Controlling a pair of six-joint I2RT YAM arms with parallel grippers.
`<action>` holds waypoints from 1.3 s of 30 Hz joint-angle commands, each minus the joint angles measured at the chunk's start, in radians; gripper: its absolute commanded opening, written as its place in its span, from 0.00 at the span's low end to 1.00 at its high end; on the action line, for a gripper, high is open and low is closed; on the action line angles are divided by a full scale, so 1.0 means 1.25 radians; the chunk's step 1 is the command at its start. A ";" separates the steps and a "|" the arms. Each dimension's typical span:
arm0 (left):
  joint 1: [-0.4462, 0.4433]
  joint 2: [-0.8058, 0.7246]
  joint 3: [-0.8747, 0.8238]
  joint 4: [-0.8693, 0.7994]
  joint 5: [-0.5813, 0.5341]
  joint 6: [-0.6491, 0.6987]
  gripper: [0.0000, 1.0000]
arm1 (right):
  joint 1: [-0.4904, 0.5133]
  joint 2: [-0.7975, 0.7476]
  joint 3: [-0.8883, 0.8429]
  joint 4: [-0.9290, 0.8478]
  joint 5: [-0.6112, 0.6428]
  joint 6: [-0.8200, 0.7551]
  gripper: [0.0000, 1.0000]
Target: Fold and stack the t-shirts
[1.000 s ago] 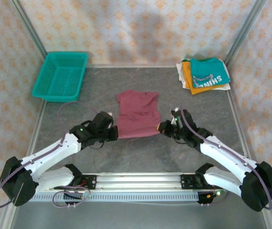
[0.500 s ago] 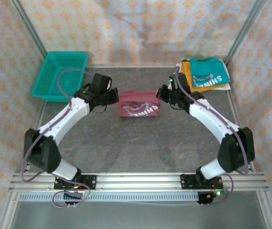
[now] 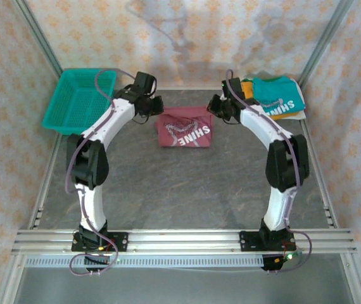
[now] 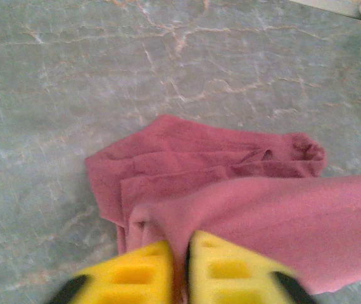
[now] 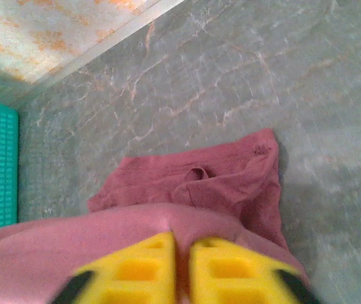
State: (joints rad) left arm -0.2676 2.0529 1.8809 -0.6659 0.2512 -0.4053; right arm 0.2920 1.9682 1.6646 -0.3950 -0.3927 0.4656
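The maroon t-shirt (image 3: 185, 132) lies folded in half at the back middle of the table, its white "SHINE" print facing up. My left gripper (image 3: 155, 106) is at its far left corner and my right gripper (image 3: 215, 109) at its far right corner. In the left wrist view the yellow fingers (image 4: 136, 272) pinch a maroon fold (image 4: 263, 209) over the layers below. The right gripper (image 5: 182, 269) likewise has maroon cloth (image 5: 73, 247) between its nearly closed jaws. A teal t-shirt (image 3: 280, 94) tops a stack with an orange-yellow one (image 3: 249, 95) and a cream one (image 3: 240, 100).
A teal mesh basket (image 3: 80, 100) stands at the back left, close to the left arm's elbow. The folded stack sits at the back right, just beside the right gripper. Metal frame posts and patterned curtain walls bound the grey table (image 3: 187, 190).
Both grippers carried the shirt's near hem from the table's middle to the far edge, folding the maroon shirt in half. The print came face up.
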 commanded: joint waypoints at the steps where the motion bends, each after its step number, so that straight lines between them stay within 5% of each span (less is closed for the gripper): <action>1: 0.023 0.135 0.190 -0.116 -0.083 0.019 0.45 | -0.026 0.121 0.175 -0.090 -0.017 -0.014 0.40; 5: 0.023 0.183 0.265 -0.174 -0.160 -0.002 0.48 | -0.029 0.145 0.238 -0.150 -0.035 -0.029 0.49; 10: -0.011 -0.046 -0.127 0.084 -0.198 -0.033 0.47 | -0.028 -0.028 -0.077 0.038 -0.065 -0.023 0.46; 15: -0.051 -0.108 -0.306 0.248 -0.117 -0.022 0.45 | -0.018 -0.084 -0.267 0.264 -0.203 0.034 0.29; 17: -0.063 -0.083 -0.320 0.284 -0.113 -0.016 0.45 | -0.019 -0.051 -0.250 0.244 -0.187 0.041 0.29; 22: -0.062 0.026 -0.269 0.276 -0.126 -0.022 0.37 | -0.025 0.023 -0.185 0.167 -0.043 0.023 0.51; 28: -0.062 0.108 -0.217 0.253 -0.127 -0.018 0.26 | -0.021 0.116 -0.102 0.123 -0.051 -0.012 0.64; 39: -0.061 0.132 -0.228 0.245 -0.135 -0.022 0.23 | 0.017 0.250 0.012 0.098 -0.145 -0.009 0.67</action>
State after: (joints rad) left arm -0.3508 2.2005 1.6146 -0.3431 0.1104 -0.4366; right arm 0.2813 2.2250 1.6508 -0.2775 -0.5110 0.4480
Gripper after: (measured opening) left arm 0.234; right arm 0.674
